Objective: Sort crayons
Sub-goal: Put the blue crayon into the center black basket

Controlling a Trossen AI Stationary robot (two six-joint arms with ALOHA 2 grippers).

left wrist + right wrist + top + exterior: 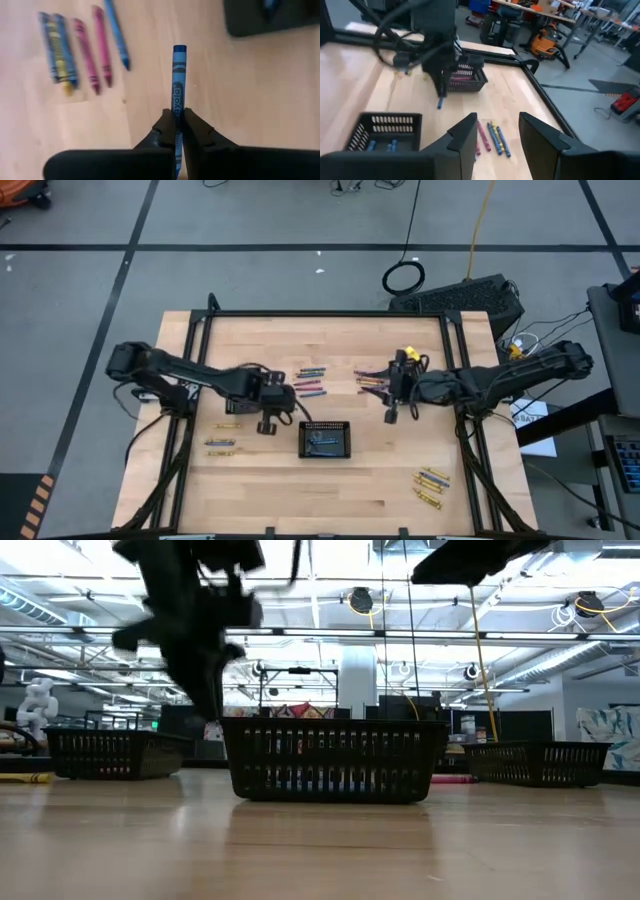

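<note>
Left gripper [177, 131] is pinched on a blue crayon [178, 80], held above the wooden worktop [260, 480] near the loose crayons [310, 380] lying in a row. Right gripper [497, 135], fingers spread and holding nothing, hovers over another cluster of crayons [372, 383] across the worktop. Between the arms a black mesh basket [325, 439] already holds blue crayons, and yellow ones [430, 488] lie toward the worktop's near right corner.
</note>
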